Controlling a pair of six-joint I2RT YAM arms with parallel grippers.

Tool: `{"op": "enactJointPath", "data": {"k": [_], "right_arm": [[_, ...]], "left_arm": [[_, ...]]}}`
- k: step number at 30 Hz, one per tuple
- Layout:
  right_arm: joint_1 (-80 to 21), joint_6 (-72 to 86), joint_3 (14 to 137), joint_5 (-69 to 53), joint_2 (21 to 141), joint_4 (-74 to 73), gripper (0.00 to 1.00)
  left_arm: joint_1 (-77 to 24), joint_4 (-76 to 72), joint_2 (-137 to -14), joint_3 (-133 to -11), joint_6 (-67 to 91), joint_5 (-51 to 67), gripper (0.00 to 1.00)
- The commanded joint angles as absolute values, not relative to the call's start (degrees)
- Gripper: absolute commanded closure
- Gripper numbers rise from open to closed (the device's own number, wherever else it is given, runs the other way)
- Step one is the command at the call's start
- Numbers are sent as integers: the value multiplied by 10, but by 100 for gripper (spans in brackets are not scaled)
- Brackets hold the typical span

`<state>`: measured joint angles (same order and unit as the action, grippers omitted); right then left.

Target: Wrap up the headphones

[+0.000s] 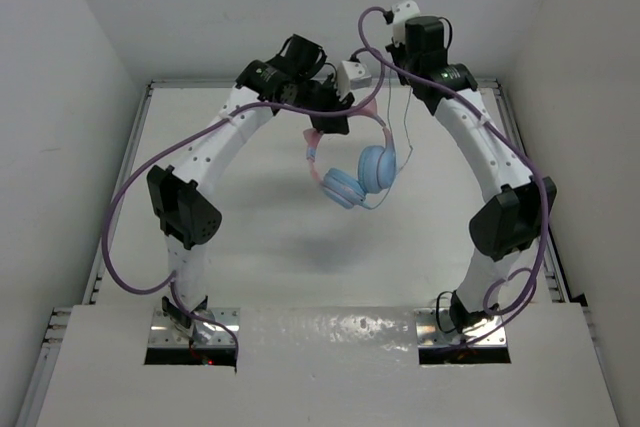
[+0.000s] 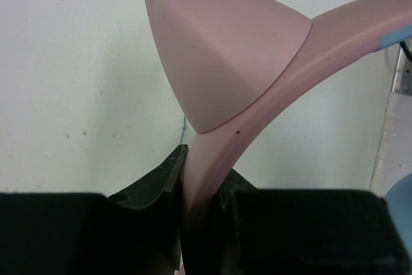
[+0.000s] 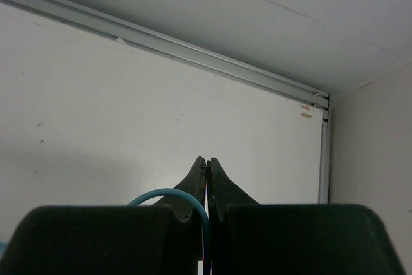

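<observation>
We hold the headphones (image 1: pixel 362 175) aloft.
Our left gripper (image 2: pixel 205 181) pinches the stiff headband (image 2: pixel 341 33); our right gripper (image 3: pixel 206 167) nips the thin cable (image 3: pixel 168 192), probably limp and slippery.

The top external camera looks steeply down over the white table (image 1: pixel 270 247) from its 6 o'clock side. The left wrist camera sits tight against the pink cat-eared headphones (image 2: pixel 219 56). The right wrist camera looks obliquely across that same table to its silver edge rail (image 3: pixel 193 56).
</observation>
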<state>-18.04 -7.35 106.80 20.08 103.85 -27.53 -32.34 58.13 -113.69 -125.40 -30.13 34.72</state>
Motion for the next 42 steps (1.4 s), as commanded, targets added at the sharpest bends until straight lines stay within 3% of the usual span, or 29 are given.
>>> {"op": "enactJointPath", "data": {"k": [1,7,12,16,20,26,35,42], "right_arm": [[-161,-24,1075,167,1034,-251,100],[-121,19,1086,144,1049,-278,100],[-95,34,964,132,990,-237,100],[-71,42,924,119,976,-224,100],[-62,40,961,119,1014,-255,100],[-62,53,1024,100,1055,-291,100],[-62,43,901,86,899,-213,100],[-64,4,939,-16,808,-207,100]], "left_arm": [[-330,560,-1114,-1296,-277,422,100],[-326,552,-1105,-1329,-248,431,100],[-312,483,-1097,-1318,-152,225,100],[-294,482,-1096,-1333,-162,318,100],[-297,497,-1096,-1345,-172,394,100],[-299,505,-1090,-1335,-168,354,100],[-298,480,-1097,-1288,-128,186,100],[-298,476,-1121,-1247,-111,69,100]]}}
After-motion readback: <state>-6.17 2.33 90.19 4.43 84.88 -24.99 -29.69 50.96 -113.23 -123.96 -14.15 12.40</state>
